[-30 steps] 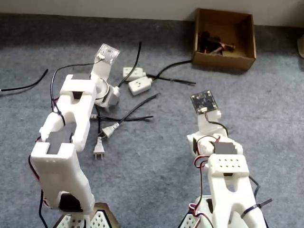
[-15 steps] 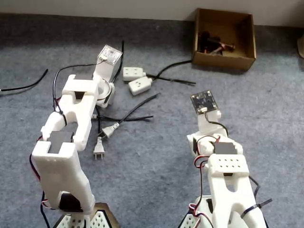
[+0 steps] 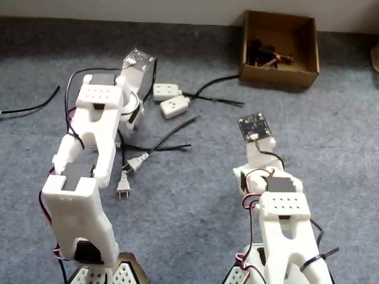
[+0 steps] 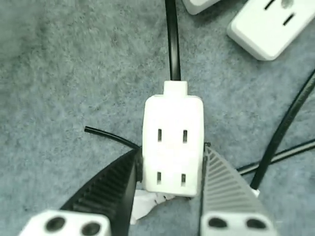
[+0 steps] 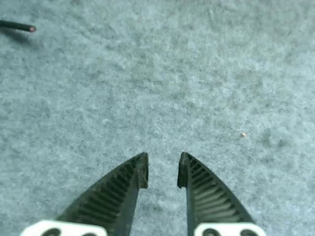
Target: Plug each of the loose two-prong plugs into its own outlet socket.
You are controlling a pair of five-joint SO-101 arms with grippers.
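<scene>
In the left wrist view my left gripper (image 4: 172, 158) is shut on a white outlet block (image 4: 173, 132) with two pairs of slots facing up; its black cord (image 4: 171, 39) runs away over the carpet. Two more white outlet blocks (image 3: 166, 90) (image 3: 174, 106) lie just right of the left arm (image 3: 98, 112). Two loose two-prong plugs (image 3: 123, 186) (image 3: 137, 161) lie on the carpet beside that arm's middle. My right gripper (image 5: 162, 169) hovers narrowly open over bare carpet with nothing between its fingers; its arm (image 3: 260, 154) stands at the lower right.
A cardboard box (image 3: 305, 73) with small parts sits at the back right. Black cables (image 3: 172, 133) cross the carpet between the plugs and the outlets, and a stray cable (image 3: 29, 106) lies at the far left. Open carpet separates the two arms.
The left arm has stretched farther back and turned its wrist, and the held outlet's cord has swung left. The right arm has not moved.
</scene>
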